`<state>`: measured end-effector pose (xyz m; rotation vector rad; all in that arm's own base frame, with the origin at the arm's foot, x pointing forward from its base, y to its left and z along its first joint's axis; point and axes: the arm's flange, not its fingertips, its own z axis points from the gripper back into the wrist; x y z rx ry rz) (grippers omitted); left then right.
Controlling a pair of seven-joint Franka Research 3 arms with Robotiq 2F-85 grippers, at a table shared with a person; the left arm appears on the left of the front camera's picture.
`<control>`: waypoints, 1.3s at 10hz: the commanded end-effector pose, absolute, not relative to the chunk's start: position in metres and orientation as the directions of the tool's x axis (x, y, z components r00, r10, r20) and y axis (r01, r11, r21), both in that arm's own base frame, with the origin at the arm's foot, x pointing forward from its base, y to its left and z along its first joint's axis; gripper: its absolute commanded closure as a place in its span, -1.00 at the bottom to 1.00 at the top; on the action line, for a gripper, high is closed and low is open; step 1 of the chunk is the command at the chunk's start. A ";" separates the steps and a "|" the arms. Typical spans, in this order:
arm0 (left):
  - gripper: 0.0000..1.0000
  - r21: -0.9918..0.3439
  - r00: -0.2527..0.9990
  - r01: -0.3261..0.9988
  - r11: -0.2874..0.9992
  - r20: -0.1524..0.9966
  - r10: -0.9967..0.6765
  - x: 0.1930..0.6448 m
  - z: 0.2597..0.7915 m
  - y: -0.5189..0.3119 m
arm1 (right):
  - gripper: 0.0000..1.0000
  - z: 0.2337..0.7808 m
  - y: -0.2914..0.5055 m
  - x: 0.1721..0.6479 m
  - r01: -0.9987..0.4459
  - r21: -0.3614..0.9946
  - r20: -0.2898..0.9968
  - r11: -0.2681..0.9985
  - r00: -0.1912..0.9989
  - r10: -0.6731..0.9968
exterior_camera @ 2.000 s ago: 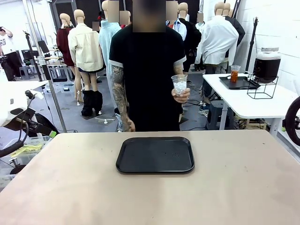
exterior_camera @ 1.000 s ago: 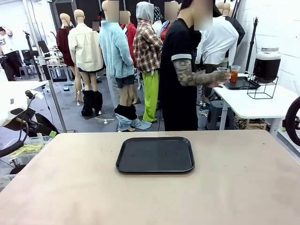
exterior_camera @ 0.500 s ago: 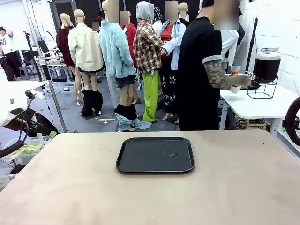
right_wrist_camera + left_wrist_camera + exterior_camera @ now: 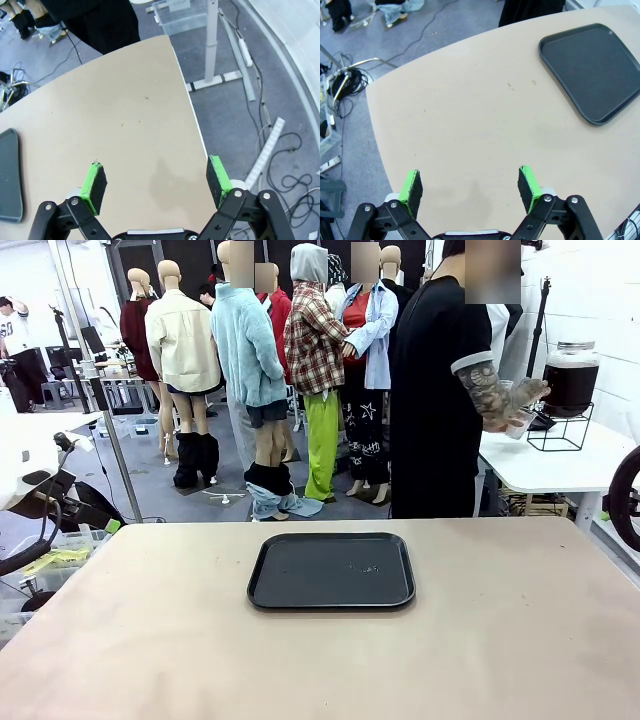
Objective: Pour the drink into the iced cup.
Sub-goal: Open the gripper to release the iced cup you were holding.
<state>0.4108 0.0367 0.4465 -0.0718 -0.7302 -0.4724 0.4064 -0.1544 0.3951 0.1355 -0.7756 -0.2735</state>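
Black tray (image 4: 331,570), beige table (image 4: 500,640)

Counted on the near table (image 4: 520,640): one black tray (image 4: 331,571). On the white side table (image 4: 560,455): one glass dispenser jar (image 4: 570,375) of dark drink (image 4: 569,385), one wire stand (image 4: 560,428). Two people (image 4: 440,400) present, one holding one cup (image 4: 517,416).

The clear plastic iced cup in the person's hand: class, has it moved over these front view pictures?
Yes. The clear plastic iced cup went right, from above the black rectangular tray to the glass dispenser jar.
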 end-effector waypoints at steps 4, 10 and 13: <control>-1.00 0.105 0.642 0.431 0.896 0.662 -0.386 0.411 0.446 0.037 | -1.00 0.393 -0.155 0.405 0.193 0.223 0.673 0.956 0.679 -0.294; -1.00 0.105 0.642 0.431 0.896 0.662 -0.386 0.411 0.446 0.037 | -1.00 0.393 -0.155 0.405 0.193 0.223 0.673 0.956 0.679 -0.294; -1.00 0.105 0.642 0.431 0.896 0.662 -0.386 0.411 0.446 0.037 | -1.00 0.393 -0.155 0.405 0.193 0.223 0.673 0.956 0.679 -0.294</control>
